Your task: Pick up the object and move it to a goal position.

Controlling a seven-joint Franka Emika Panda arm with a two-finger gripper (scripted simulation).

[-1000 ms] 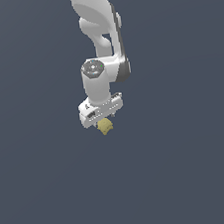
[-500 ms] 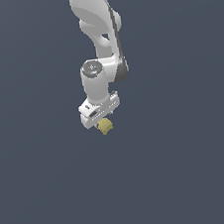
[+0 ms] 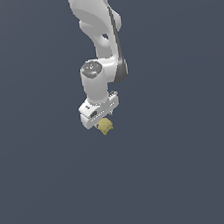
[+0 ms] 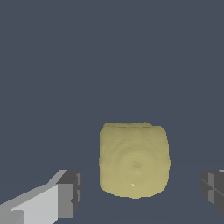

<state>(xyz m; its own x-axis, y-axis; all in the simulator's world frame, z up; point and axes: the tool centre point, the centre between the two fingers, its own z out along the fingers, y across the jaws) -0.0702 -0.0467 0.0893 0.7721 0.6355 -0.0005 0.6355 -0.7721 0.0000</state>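
While the white arm (image 3: 97, 41) is hanging at center frame, you are seeing its jaws spread apart, flanking the pale yellow chunk (image 4: 134, 159) without touching.

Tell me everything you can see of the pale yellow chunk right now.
The pale yellow chunk is a small, lumpy, roughly cube-shaped block with rounded edges and a matte, faintly ringed surface. In the wrist view it sits between the two dark finger pads, with a gap showing on each side, so nothing visibly touches it. In the exterior view it lies just below the white gripper, far smaller than the gripper head.
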